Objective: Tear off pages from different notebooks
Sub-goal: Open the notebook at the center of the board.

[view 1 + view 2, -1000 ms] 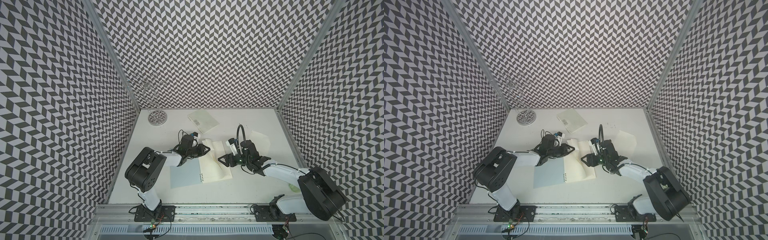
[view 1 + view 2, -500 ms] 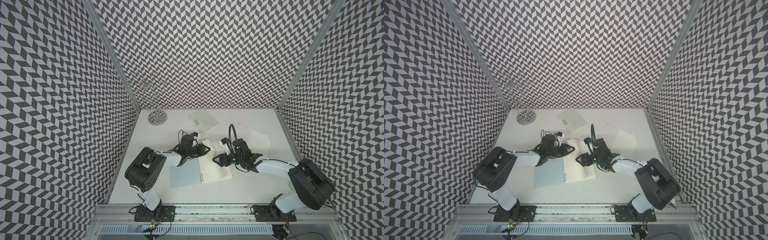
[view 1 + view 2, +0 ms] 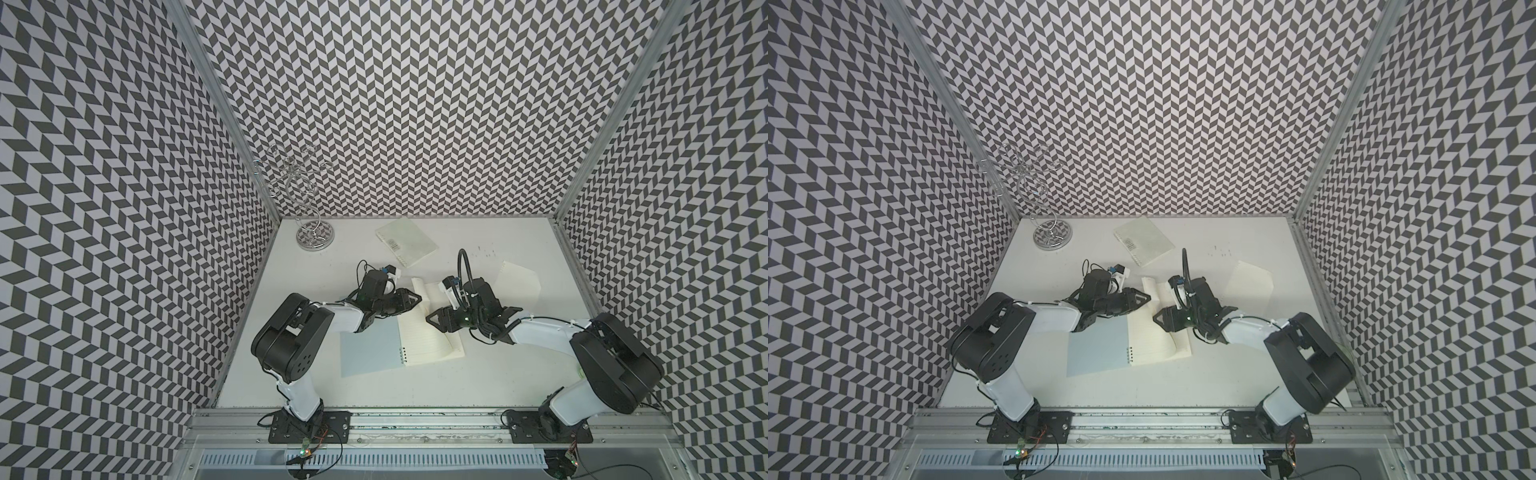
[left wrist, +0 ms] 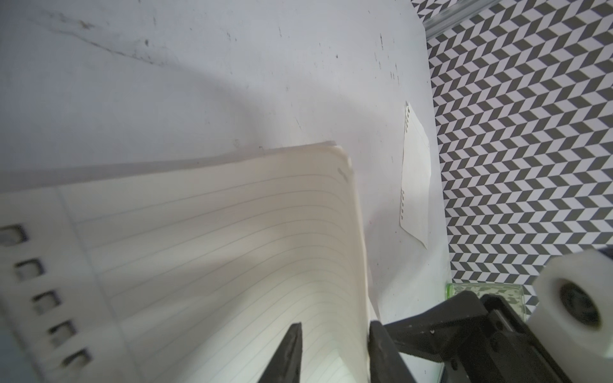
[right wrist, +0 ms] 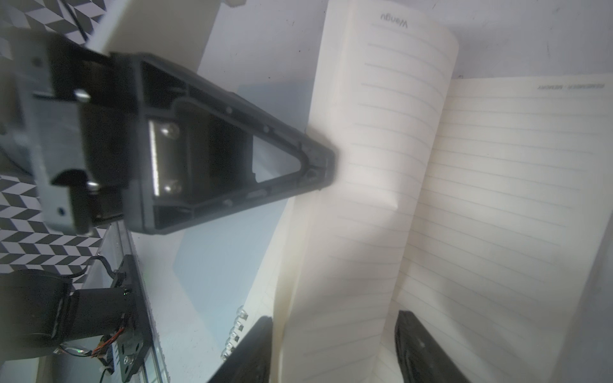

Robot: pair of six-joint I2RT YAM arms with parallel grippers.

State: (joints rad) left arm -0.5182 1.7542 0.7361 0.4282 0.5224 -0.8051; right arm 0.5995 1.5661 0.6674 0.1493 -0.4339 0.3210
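Big notebook point(image 3: 432, 345) lies open mid tabletop point(image 3: 478, 386), blue-ish cover point(image 3: 370, 353) flipped flat toward the left arm's side, rings in btw. One page point(image 5: 365, 165) curls up off the stack, and afaict it's attached at the rings. Both tools are crowded round it.

Left tool point(image 4: 335, 351): jaws apart w/ the page's free edge sitting in the gap. One finger is right at the edge, the other is clear of the sheet. So released, not pinching anything.

Right tool point(image 5: 331, 351): jaws wide, one on each face of the raised page, rings just beside one finger. Nothing clamped yet.

Why it's like this, imo: flat on the stack there's no way to get a finger under a single sheet, so the page is propped upright where both faces are reachable. Looks like a handover to me. The right tool is lined up to take the page, which would free the left to pin the notebook down for the rip. If nothing holds the book, I'd expect the whole thing to slide instead of tearing.

Small notebook point(image 3: 407, 243) is closed at the back, barcode up, nobody near it. A loose page point(image 3: 519, 286) lies flat on the right arm's side, well apart from both notebooks, so out of the work zone. Prob one tear done already, can't tell from which book. Wire stand point(image 3: 313, 232) in the back corner is just clutter.
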